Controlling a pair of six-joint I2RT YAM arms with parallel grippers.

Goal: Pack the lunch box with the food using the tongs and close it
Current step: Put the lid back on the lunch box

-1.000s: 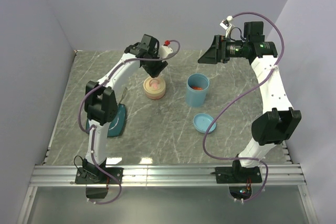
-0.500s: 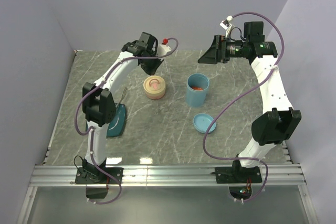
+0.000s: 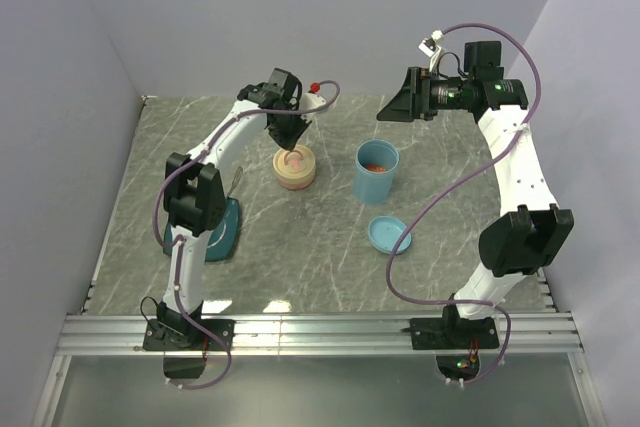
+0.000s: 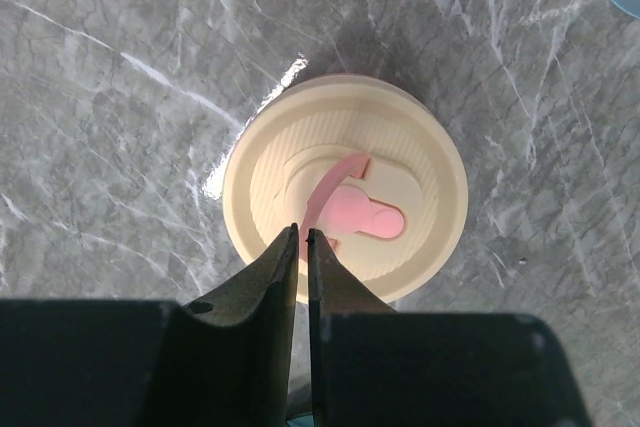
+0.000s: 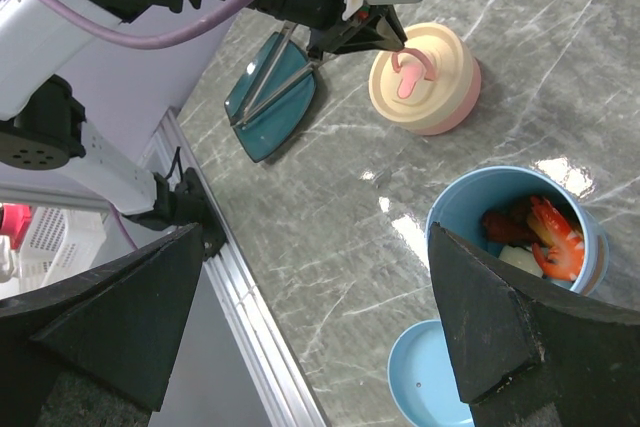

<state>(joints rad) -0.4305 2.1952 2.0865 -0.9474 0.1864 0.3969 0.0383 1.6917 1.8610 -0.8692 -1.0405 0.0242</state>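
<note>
My left gripper [image 4: 303, 232] is shut on the thin pink handle [image 4: 325, 182] that arches over the cream lid [image 4: 345, 187] of a round beige container [image 3: 295, 169]. The right wrist view also shows that gripper [image 5: 395, 42] at the handle. The blue cup of the lunch box [image 3: 377, 175] stands open, with red-orange shrimp-like food [image 5: 548, 232] and a pale piece inside. Its blue lid [image 3: 388, 235] lies flat on the table in front of it. The tongs [image 5: 272, 75] rest on the teal plate [image 5: 268, 107]. High at the back right, my right gripper [image 3: 390, 107] is open and empty.
The teal plate [image 3: 225, 232] lies partly under the left arm's elbow. The marble table ends at a metal rail [image 3: 320, 332] along the near edge. Purple-grey walls close in the back and both sides.
The left gripper's jaws were open over the cream lid and are now shut on its pink handle after a small shift. The right arm has not moved.
</note>
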